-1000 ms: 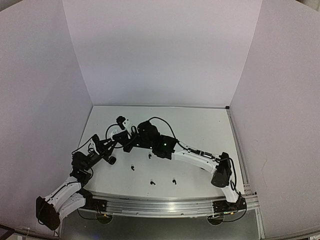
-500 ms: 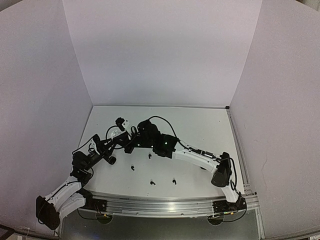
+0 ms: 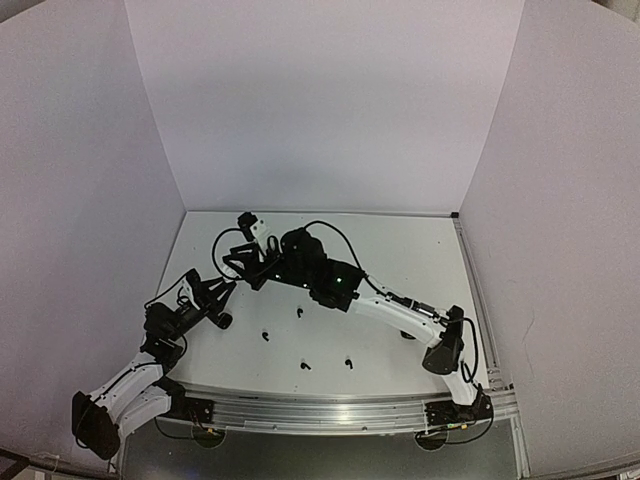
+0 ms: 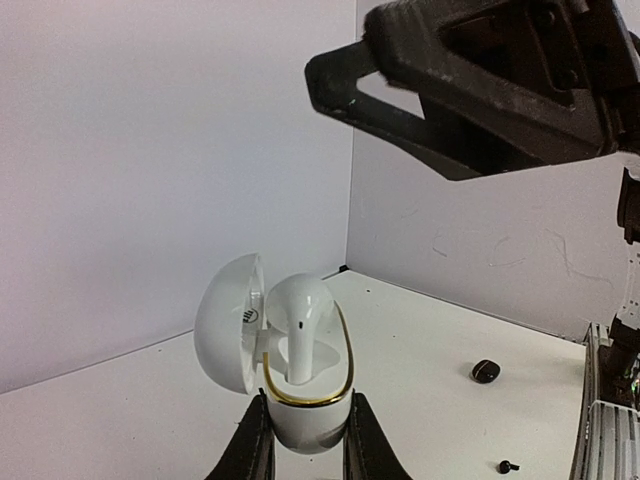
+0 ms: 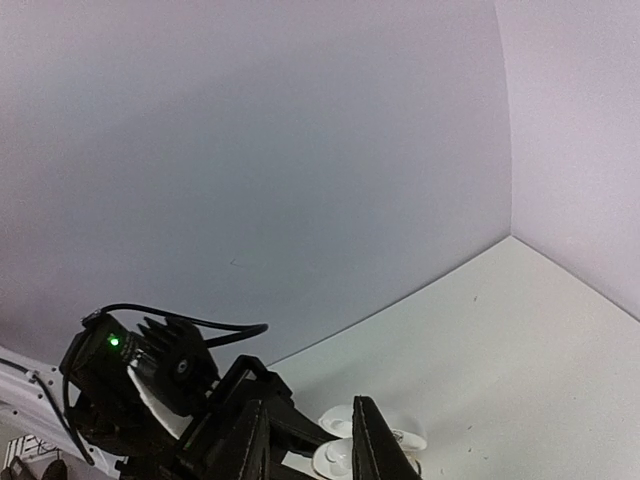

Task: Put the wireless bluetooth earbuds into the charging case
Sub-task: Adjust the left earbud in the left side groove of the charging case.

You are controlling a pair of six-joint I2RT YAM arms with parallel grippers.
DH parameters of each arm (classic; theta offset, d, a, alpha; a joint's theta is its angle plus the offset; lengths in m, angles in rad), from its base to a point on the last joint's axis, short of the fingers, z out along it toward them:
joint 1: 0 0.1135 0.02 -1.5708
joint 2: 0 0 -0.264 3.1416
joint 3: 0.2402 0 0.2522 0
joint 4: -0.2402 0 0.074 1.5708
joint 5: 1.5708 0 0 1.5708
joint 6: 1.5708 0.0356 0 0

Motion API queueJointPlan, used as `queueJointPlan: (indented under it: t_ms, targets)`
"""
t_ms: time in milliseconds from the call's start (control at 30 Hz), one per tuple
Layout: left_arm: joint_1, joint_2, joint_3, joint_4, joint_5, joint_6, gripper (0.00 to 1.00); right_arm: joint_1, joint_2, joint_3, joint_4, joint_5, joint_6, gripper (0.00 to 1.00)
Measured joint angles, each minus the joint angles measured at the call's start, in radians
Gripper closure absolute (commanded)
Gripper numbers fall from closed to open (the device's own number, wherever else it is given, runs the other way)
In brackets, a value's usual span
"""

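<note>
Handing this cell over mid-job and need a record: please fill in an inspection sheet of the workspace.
Surface: white table, metal rail along its near edge.
Job's things: white charging case open and upright, one white earbud seated in it; four black earbuds loose on the table.
Clutter: one dark rounded object on the table.
Grippers: left gripper jaws shut on the case; right gripper above it, jaws apart, empty.
Cables: black cables loop beside the right gripper.
Surroundings: plain white walls on three sides.
</note>
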Motion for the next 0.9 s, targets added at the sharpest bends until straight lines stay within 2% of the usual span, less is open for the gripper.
queueJointPlan:
  t_ms: [300,633,900]
  targets:
    - [0.000,0.003,0.000,0.000,0.000,0.001,1.00,0.007,0.000,0.000,-0.038,0.125,0.012,0.77]
    - [0.000,0.006,0.000,0.000,0.001,0.001,1.00,0.026,0.017,0.004,-0.081,0.133,0.022,0.75]
    - [0.000,0.006,0.000,0.000,0.006,0.001,1.00,0.030,0.060,0.037,-0.101,0.137,0.023,0.82]
